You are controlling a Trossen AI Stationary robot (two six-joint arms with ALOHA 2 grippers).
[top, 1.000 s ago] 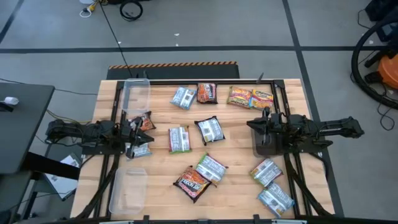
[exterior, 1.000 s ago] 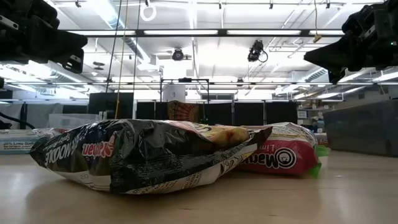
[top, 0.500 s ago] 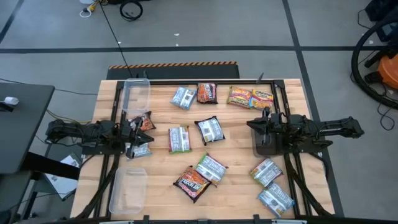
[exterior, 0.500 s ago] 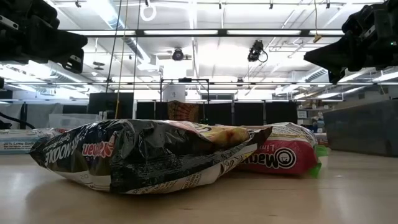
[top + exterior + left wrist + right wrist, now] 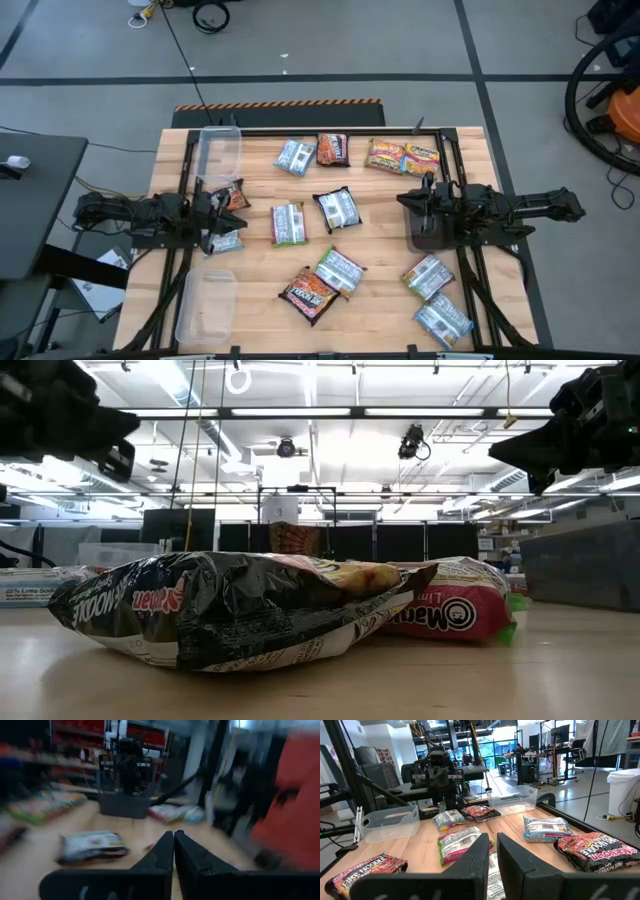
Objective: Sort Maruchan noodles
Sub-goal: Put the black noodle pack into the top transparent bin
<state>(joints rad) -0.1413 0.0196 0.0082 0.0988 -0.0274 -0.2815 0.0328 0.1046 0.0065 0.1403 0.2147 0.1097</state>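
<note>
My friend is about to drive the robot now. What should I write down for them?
Left gripper: shut, empty, at the table's left edge.
Right gripper: slightly open, empty, over the dark bin on the right.
Noodle packets: all loose, spread over the table.
Two clear bins on the left look empty.
Done: nothing sorted yet.
Left: sort every packet.

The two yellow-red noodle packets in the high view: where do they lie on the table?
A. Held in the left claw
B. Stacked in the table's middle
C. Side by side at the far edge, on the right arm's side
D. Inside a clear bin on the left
C: the two yellow-red noodle packets lie flat next to each other near the table's far edge, beyond the right claw, and neither claw holds anything.
</note>
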